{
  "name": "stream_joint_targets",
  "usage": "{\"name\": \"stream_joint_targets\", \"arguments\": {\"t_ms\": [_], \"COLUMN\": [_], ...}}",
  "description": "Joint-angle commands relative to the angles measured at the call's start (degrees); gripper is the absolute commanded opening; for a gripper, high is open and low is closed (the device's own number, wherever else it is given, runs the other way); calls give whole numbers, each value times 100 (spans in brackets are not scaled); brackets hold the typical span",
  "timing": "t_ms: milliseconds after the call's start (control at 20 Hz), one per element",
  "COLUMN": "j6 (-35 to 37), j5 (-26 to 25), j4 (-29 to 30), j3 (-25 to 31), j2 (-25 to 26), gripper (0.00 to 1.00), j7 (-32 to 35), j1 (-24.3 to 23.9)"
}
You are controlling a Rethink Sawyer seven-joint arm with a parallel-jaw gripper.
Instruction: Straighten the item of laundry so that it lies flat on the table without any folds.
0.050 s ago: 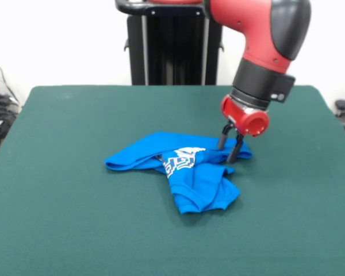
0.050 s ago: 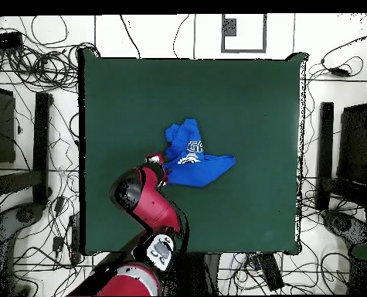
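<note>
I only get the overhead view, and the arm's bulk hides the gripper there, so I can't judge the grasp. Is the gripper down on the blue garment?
Observer: Yes. The front view shows the gripper with its tips down at one end of the item of laundry, close to the table.
Operator: Are the fingers closed?
Observer: No. The two dark fingers stand apart with a gap between them. I cannot tell whether fabric sits in that gap.
Operator: How crumpled is the cloth from that side?
Observer: It is folded. Layers overlap, and a fold hides part of the white lettering.
</note>
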Motion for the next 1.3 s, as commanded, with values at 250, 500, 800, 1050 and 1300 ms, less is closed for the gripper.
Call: {"name": "stream_joint_targets", "arguments": {"t_ms": [250, 500, 800, 1050, 1300], "j6": [999, 1188, 859, 468, 376], "j5": [1213, 1292, 916, 577, 366], "j4": [184, 128, 226, 282, 233], "j3": [-229, -385, -39, 313, 331], "j2": [205, 238, 120, 85, 139], "gripper": [100, 100, 100, 100, 100], "j7": [1382, 1375, 1195, 1203, 1124], "j1": [955, 1084, 680, 284, 207]}}
